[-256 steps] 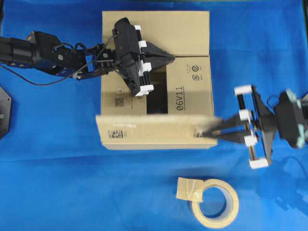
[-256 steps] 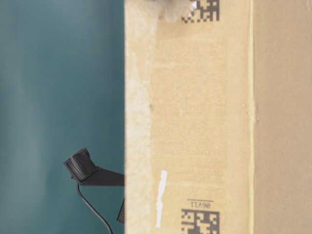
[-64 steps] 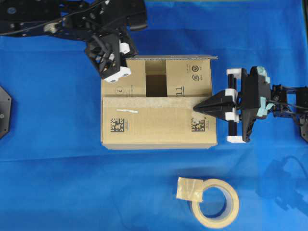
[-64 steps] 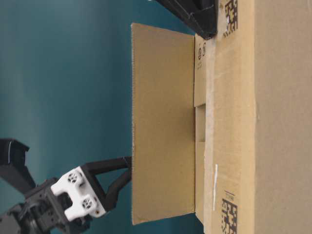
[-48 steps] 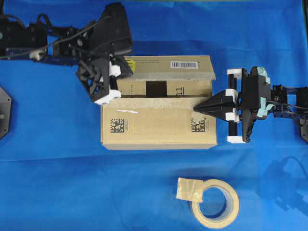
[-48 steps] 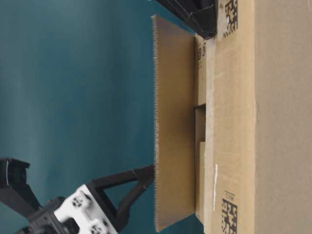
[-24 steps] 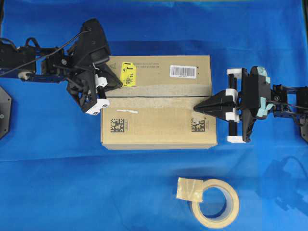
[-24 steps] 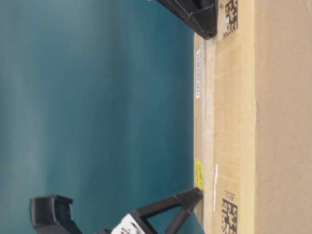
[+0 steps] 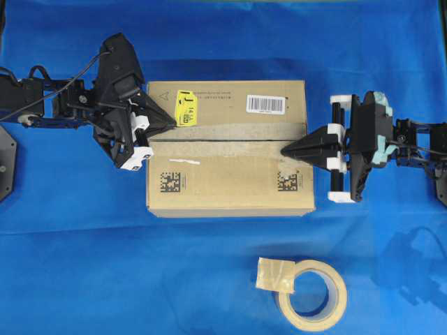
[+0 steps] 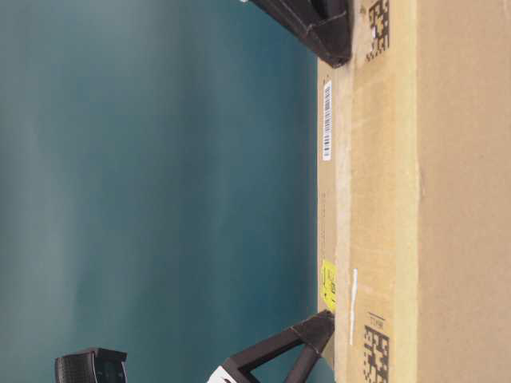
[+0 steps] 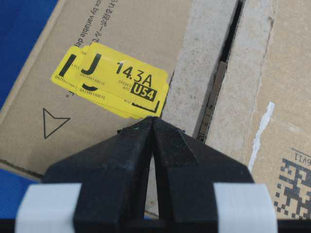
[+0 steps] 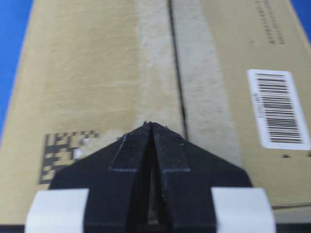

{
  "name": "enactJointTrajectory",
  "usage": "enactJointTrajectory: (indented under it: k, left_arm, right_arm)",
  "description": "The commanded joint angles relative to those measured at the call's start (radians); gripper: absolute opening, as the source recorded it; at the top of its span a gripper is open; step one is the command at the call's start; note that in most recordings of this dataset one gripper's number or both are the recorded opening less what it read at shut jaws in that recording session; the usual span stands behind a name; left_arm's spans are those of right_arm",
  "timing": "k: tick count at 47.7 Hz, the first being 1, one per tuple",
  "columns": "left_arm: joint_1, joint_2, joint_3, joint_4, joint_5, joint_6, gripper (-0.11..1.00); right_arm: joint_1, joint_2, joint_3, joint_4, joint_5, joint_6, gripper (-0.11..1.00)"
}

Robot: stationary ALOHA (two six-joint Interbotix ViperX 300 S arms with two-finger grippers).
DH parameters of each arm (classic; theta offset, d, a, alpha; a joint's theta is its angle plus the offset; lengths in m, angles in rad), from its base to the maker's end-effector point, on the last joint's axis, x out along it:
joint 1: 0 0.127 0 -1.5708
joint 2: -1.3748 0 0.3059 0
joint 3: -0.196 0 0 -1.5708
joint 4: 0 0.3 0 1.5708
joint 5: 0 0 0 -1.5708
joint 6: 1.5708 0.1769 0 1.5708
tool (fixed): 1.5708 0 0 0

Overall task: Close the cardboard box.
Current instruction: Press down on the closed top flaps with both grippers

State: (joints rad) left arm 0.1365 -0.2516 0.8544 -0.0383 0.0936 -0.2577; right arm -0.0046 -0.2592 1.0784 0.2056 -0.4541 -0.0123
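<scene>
1. The far flap of the cardboard box [image 9: 227,157] had come fully down; in the half second before, it already lay nearly flat, and now both long flaps met along a narrow centre seam [image 9: 223,140], so the closing looked essentially done
2. The box sat mid-way on the blue cloth [image 9: 223,265], between the two arms; the yellow sticker [image 9: 186,107] and a barcode label [image 9: 265,104] faced up on the lowered flap
3. The left gripper [image 9: 170,123] had its jaws pressed together with nothing between them, tip resting on the flap just beside the sticker; against a second earlier, when it was swinging the raised flap over, it had dropped lower and closer in
4. The right gripper [image 9: 285,150] was likewise pinched together and empty, tip on the near flap by the seam; it had barely shifted
5. The tape roll [image 9: 311,293] lay untouched, well apart from the box
</scene>
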Motion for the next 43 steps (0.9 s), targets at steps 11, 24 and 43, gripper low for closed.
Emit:
enactJointTrajectory:
  k: [11, 24, 43]
  left_arm:
    - [-0.020, -0.015, -0.006, -0.002, -0.005, 0.000, 0.00]
    - [-0.021, -0.015, -0.006, -0.002, -0.009, 0.003, 0.00]
    - [-0.035, -0.075, 0.094, 0.003, -0.359, 0.021, 0.00]
  right_arm:
    - [-0.054, -0.006, -0.017, 0.000, -0.005, -0.002, 0.00]
    - [-0.055, -0.006, -0.015, 0.000, 0.014, -0.002, 0.00]
    - [-0.052, -0.006, -0.011, -0.002, 0.015, -0.002, 0.00]
